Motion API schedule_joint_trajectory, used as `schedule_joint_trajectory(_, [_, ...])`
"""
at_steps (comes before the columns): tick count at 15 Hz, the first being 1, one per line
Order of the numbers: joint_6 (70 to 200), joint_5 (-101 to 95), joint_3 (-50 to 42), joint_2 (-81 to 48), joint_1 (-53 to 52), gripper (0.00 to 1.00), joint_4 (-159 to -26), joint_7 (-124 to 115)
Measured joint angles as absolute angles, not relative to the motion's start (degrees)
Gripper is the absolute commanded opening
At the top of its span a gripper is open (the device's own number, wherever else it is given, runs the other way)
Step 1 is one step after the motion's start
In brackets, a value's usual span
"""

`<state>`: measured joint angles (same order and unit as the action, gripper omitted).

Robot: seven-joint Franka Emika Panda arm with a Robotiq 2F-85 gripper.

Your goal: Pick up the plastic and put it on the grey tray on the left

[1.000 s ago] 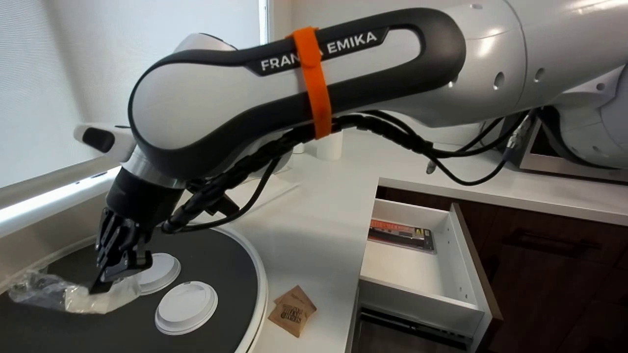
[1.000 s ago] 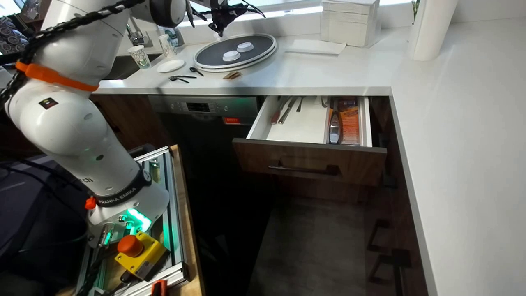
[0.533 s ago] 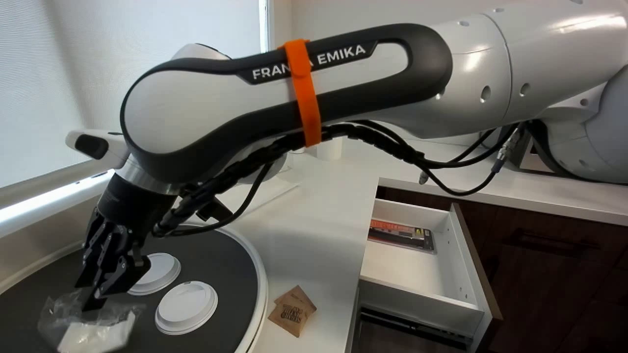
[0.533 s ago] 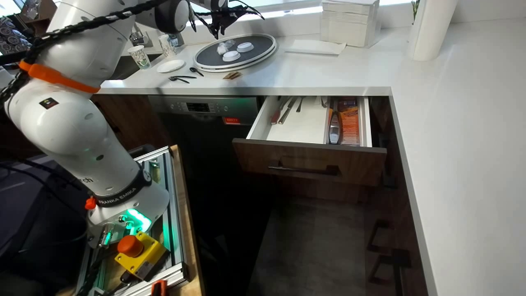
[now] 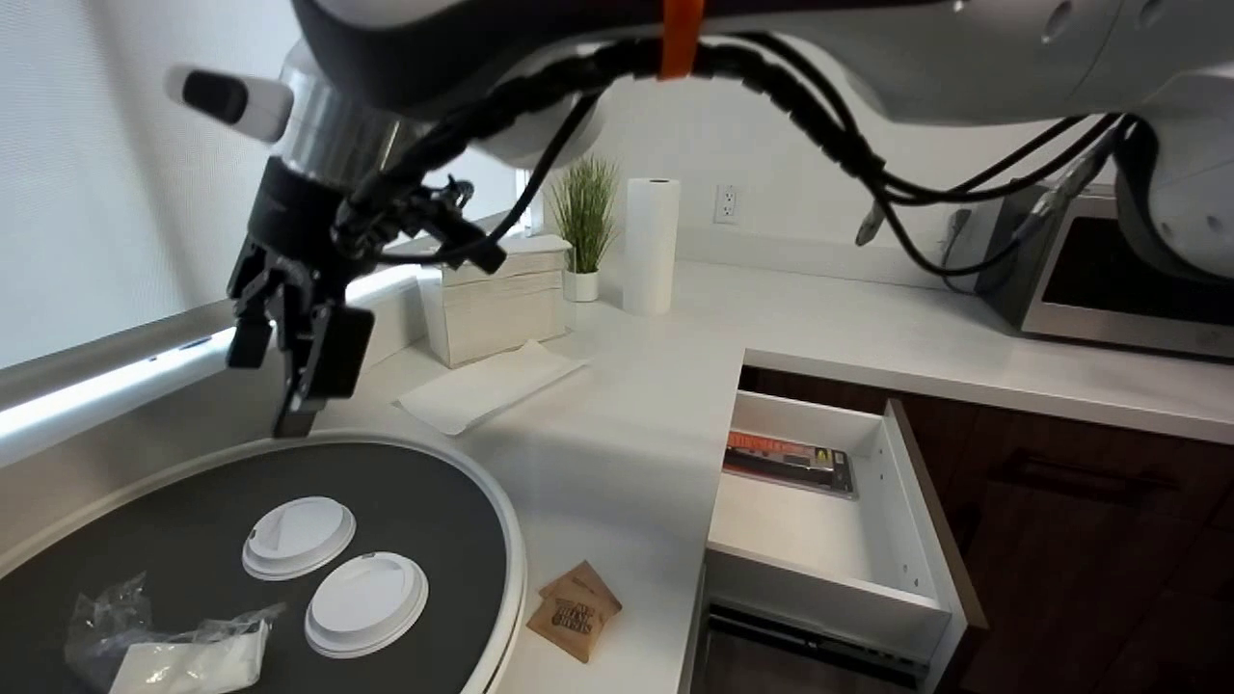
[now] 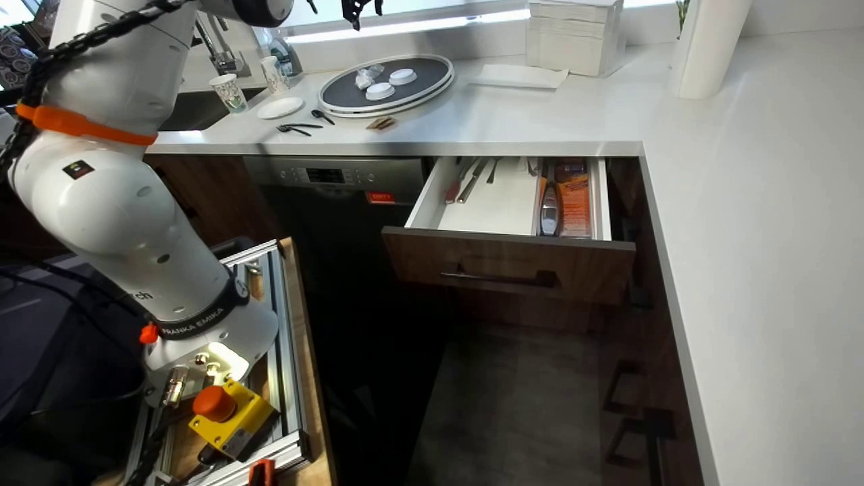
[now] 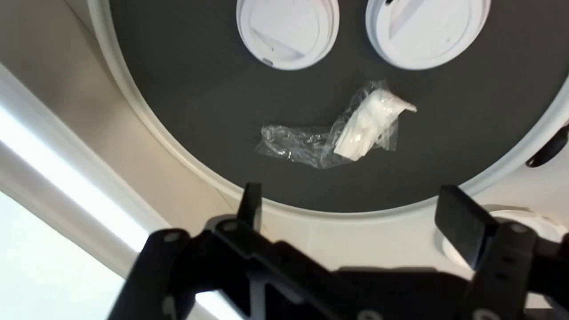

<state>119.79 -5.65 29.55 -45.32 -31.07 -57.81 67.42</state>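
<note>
Crumpled clear plastic (image 7: 306,143) with a folded white piece inside lies on the round grey tray (image 7: 200,89), beside two white lids (image 7: 288,33). An exterior view shows the plastic (image 5: 193,660) at the tray's near left part, partly cut off by the frame edge. From farther off, it is a small pale bundle (image 6: 366,77). My gripper (image 7: 351,189) is open, its fingers wide apart with nothing between them. In an exterior view the gripper (image 5: 299,390) hangs above the far edge of the tray, well clear of the plastic.
Brown packets (image 5: 576,612) lie right of the tray, near an open drawer (image 5: 819,540). Behind are a white sheet (image 5: 487,386), a white box (image 5: 501,304) and a paper roll (image 5: 651,246). A plate (image 6: 280,108), cups (image 6: 229,93) and dark cutlery (image 6: 300,128) stand near the sink.
A second ago my gripper had the plastic in its fingers over the tray. It has opened, the plastic has dropped onto the tray, and the arm has risen away from it.
</note>
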Motion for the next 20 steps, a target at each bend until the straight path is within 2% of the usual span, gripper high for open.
schedule_joint_trajectory(3, [112.89,-8.49,26.76,-38.82,-29.74,0.99,-59.20,65.01])
schedule_joint_trajectory(16, [112.73,-5.63,23.54,-11.15,-23.31,1.00,-90.81,30.35])
schedule_joint_trajectory(20, [112.74,-5.00,23.48,-7.95,-23.22,1.00,-94.67,28.15])
